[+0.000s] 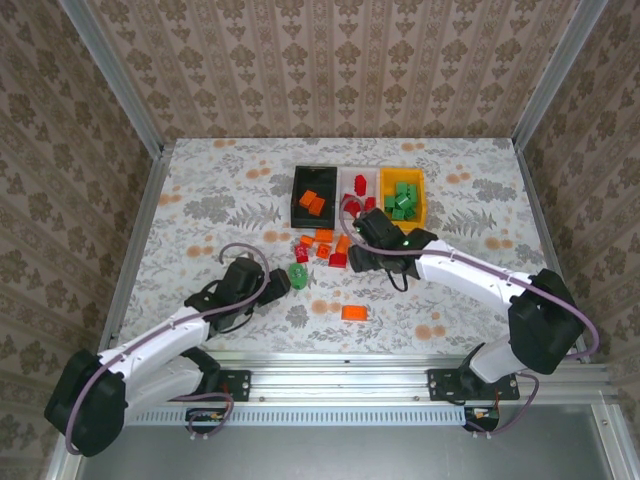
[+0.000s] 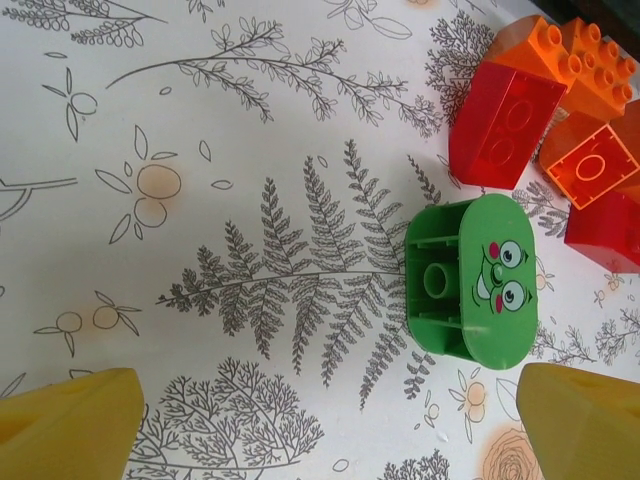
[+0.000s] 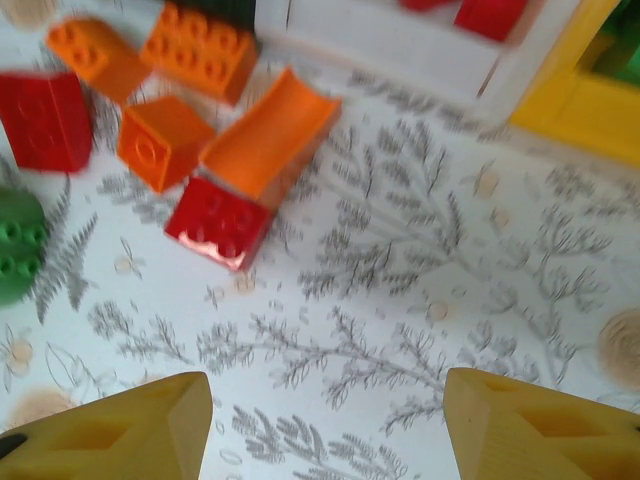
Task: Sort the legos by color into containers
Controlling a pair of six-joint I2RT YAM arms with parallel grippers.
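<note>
Green brick with painted face (image 2: 470, 285): on table (image 2: 200, 200), in front of left gripper (image 2: 320, 430), jaws wide, holding nothing. Red brick (image 2: 500, 125), orange bricks (image 2: 590, 160) crowd just behind it. Right gripper (image 3: 325, 430): jaws wide, empty, above bare table near same pile. Black bin (image 1: 296, 200) has orange pieces, white bin (image 1: 358, 171) red, yellow bin (image 1: 422, 200) green. Single orange brick (image 1: 354, 312) lies alone, nearer arms.

1. Black rectangular plastic bin (image 1: 315, 178), white plastic bin (image 1: 348, 177) and yellow plastic bin (image 1: 421, 200) stand left to right, far centre.
2. Small plastic bricks (image 1: 322, 245) cluster just near of them.
3. Orange rectangular plastic brick (image 1: 354, 312) lies alone, nearer still.
</note>
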